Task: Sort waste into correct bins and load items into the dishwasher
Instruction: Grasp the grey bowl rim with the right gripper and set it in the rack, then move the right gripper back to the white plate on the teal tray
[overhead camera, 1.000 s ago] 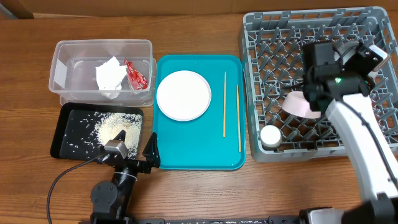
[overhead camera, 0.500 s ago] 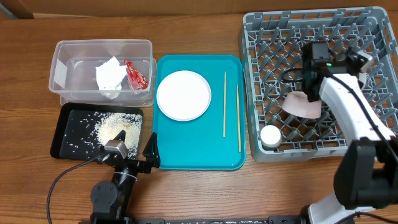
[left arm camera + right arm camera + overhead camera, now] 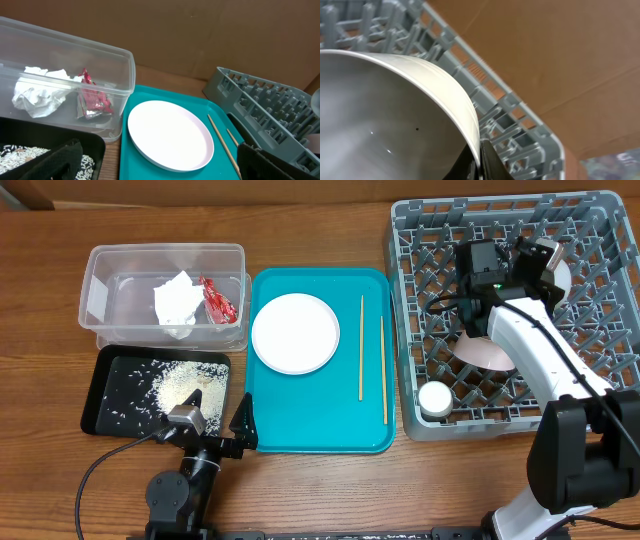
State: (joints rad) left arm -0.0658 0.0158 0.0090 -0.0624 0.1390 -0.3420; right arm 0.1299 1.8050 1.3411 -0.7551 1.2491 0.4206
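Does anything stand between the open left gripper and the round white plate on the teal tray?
Nothing visible does. Between the left gripper and the round white plate lie only the low rim and surface of the teal tray.

White right arm (image 3: 545,355), black wrist (image 3: 480,262), black left arm (image 3: 185,480), trailing cable (image 3: 95,465)

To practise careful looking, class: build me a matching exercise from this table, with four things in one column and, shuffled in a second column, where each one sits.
Things
1. red wrapper
2. rice grains
3. white plate
4. small white cup

Places
A. teal tray
B. grey dish rack
C. clear tub
D. black tray

Pairs: 1-C, 2-D, 3-A, 4-B
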